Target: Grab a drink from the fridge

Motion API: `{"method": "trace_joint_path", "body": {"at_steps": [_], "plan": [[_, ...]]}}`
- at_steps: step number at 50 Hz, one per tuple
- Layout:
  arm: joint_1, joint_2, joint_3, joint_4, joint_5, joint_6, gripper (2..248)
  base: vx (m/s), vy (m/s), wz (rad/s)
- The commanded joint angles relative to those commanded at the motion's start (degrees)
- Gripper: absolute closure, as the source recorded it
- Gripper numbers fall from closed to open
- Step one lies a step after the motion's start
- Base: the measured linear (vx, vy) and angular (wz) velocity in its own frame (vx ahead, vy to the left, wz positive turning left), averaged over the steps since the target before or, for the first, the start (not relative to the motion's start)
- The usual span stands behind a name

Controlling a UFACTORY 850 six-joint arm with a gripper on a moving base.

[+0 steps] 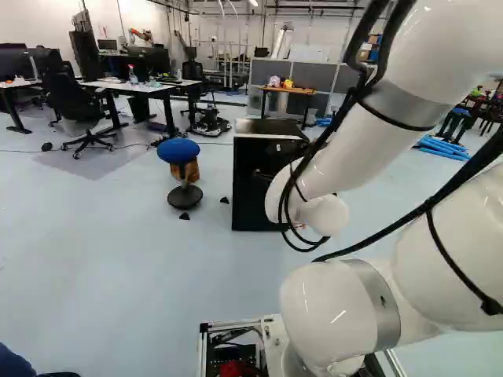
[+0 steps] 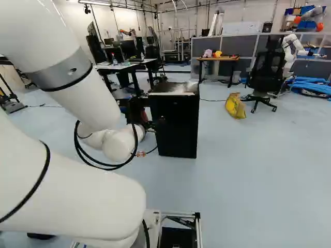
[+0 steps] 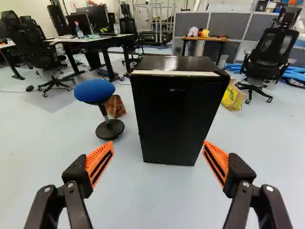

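At twelve o'clock from my gripper, beyond its wide-open, empty fingers, the fridge stands shut. I can't see any drink. I judge the job barely begun: reaching the fridge, opening it, finding a drink and gripping it all remain.

Bright light; glare whitened the fridge top near twelve o'clock, right base view; soft shadow dulled the floor near nine o'clock, left base view.
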Motion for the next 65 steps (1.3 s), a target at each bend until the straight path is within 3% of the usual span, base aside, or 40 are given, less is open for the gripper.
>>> {"method": "trace_joint_path", "body": {"at_steps": [39,65], "plan": [[0.00,0.00,0.00,0.00,0.00,0.00,3,0.093,0.030,-0.017],[0.00,0.00,0.00,0.00,0.00,0.00,3,0.088,0.032,-0.133]]}}
